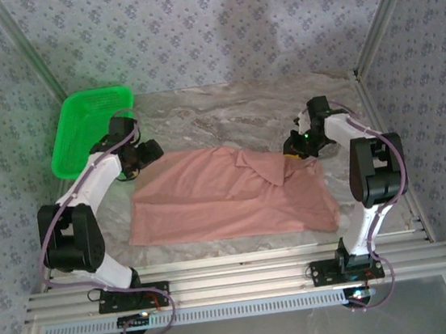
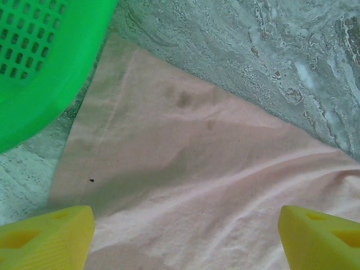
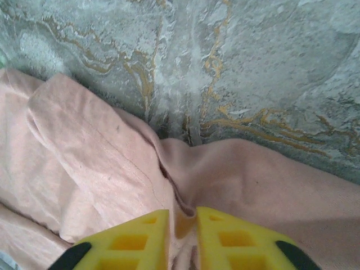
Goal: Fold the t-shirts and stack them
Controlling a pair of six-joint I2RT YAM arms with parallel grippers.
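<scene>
Right hand (image 3: pixel 183 225) slightly open over rumpled salmon-pink t-shirt (image 1: pixel 227 199); left hand (image 2: pixel 185 239) wide apart

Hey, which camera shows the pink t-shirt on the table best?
Top external view: it shows the whole salmon-pink cotton t-shirt spread on the marbled table. The left wrist view shows one flat corner beside the green plastic basket; the right wrist view shows a bunched fold at the slightly open right gripper's fingertips.

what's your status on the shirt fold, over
Left gripper open over the t-shirt, far left corner. Right gripper slightly open over a fold at its far right. Mostly spread flat, not folded yet. Green basket close beside left corner.
</scene>
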